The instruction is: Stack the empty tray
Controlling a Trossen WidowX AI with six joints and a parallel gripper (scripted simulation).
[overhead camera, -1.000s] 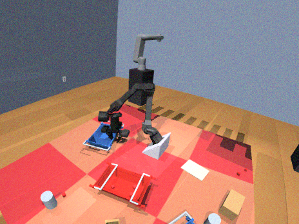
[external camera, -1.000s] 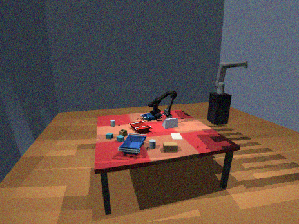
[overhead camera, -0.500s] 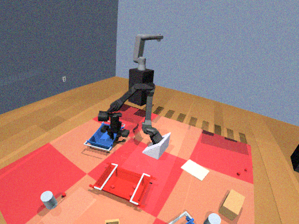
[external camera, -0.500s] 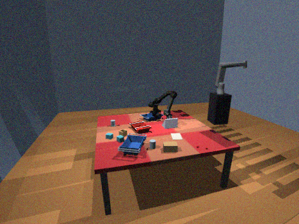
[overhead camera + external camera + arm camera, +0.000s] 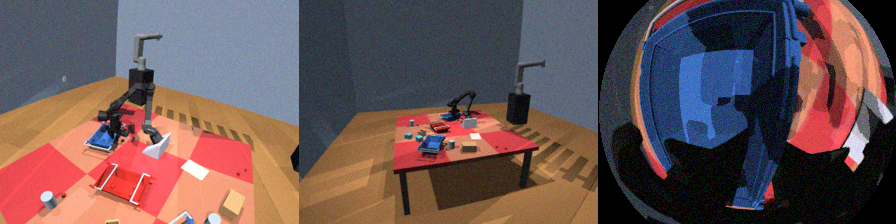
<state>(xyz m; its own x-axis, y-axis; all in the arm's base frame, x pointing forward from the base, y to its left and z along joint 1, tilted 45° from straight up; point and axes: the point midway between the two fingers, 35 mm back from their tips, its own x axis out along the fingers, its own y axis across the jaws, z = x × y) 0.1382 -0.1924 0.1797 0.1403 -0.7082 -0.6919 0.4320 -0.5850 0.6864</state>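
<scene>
The empty blue tray [image 5: 99, 140] [image 5: 445, 118] [image 5: 693, 75] is near the arm's base, with its wire bars out at its ends. My gripper [image 5: 113, 136] [image 5: 455, 117] [image 5: 757, 132] points down at one long side of it. In the wrist view its fingers stand apart on either side of that side wall, not yet shut on the wall. No blocks show inside. The red tray [image 5: 119, 193] [image 5: 439, 127] stands mid-table with two white wire bars across its top, one near the left end [image 5: 107, 177] and one near the right end [image 5: 140, 190]. A few small pieces show in it; its load is hard to make out.
A grey wedge [image 5: 158, 150] [image 5: 469, 123] stands beside the arm. A white sheet [image 5: 195, 169] [image 5: 475, 136], a tan block [image 5: 232, 205] [image 5: 469, 147], grey cylinders [image 5: 49, 200] [image 5: 451, 144], teal blocks [image 5: 419, 138] and another blue tray [image 5: 432, 143] are farther out.
</scene>
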